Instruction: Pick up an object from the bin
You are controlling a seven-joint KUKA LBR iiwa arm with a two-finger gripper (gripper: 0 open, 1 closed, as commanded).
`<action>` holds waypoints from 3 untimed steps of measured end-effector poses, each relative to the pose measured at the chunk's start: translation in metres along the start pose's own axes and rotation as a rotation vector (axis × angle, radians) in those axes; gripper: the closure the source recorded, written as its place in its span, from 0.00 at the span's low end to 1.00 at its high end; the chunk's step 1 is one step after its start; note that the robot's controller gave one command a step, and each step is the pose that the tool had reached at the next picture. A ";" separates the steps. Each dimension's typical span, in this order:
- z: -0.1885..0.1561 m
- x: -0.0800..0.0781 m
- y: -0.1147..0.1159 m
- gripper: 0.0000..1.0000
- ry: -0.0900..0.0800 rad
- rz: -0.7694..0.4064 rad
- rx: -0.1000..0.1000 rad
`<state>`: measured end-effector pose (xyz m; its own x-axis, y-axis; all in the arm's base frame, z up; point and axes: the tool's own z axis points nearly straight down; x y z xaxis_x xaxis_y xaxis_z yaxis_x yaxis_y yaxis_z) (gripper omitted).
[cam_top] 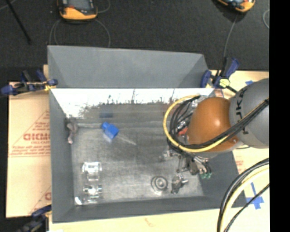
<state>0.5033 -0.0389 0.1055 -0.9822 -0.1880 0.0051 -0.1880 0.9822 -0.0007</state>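
Four loose things lie in the bin (pixel 61 172); the end effector (pixel 178 184), its opening impossible to tell, hangs beside a silver ring (pixel 159 183) and might knock it aside.

You look down on dark, speckled floor (pixel 145 27), with an orange-and-black device (pixel 78 10) lying at its far edge.

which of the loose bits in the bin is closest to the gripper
The small round silvery ring by the lower wall, just left of the gripper. The blue block and the clear plastic piece lie far off to the left.
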 end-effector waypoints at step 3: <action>-0.105 -0.027 0.000 1.00 -0.015 -0.432 0.005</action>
